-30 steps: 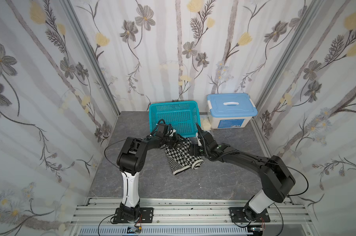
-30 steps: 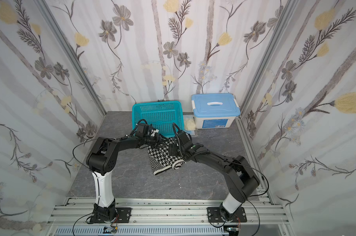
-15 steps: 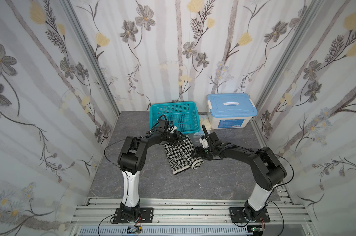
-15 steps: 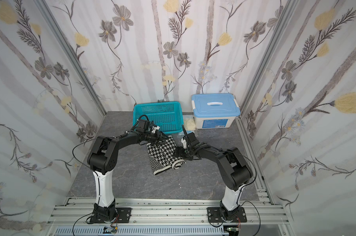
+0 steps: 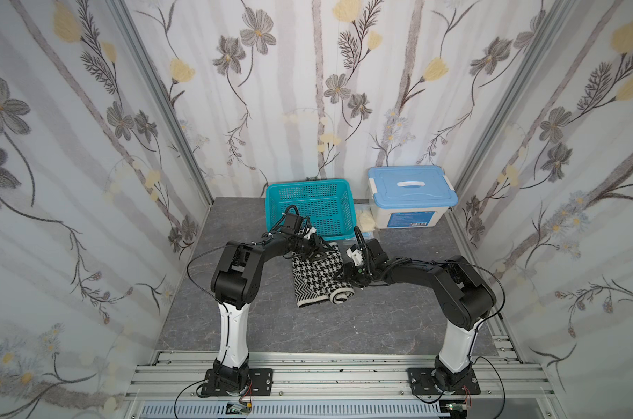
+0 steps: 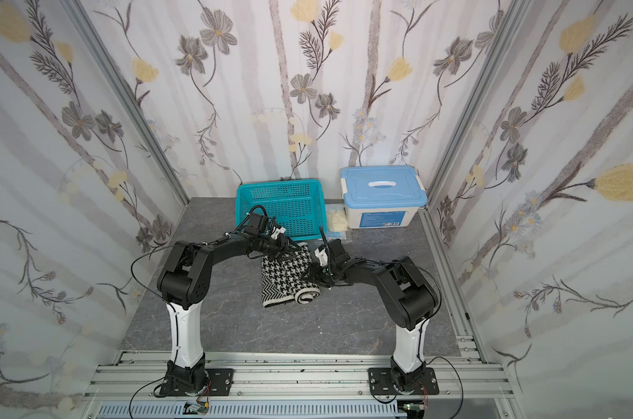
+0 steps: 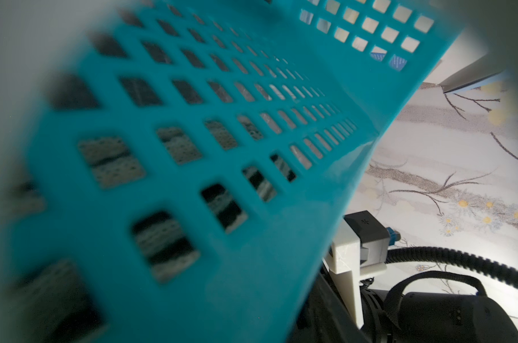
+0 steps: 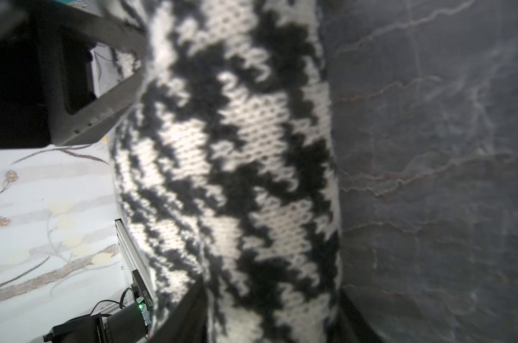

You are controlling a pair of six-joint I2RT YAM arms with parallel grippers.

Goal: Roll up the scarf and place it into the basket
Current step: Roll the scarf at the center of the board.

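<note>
Scarf [image 5: 318,275] lay on tabletop [image 5: 380,319] just in front of teal basket [image 5: 307,183], outside it. Right side was rolled w/ houndstooth showing; the rest lay flat, houndstooth up. Right tool [image 5: 346,274] sat at scarf's right edge. Per right wrist view, cloth [image 8: 237,178] filled the gap btw its fingers [image 8: 186,314], so it was pinching the scarf. Left tool [image 5: 317,252] rested on scarf's far end by basket's front wall [image 7: 252,237]; spread or pinching, can't tell. Blue-lidded white box [image 5: 411,194] stood right of basket, w/ pale yellow cloth [image 5: 366,219] btw them.

Even light; wrist views partly defocused
</note>
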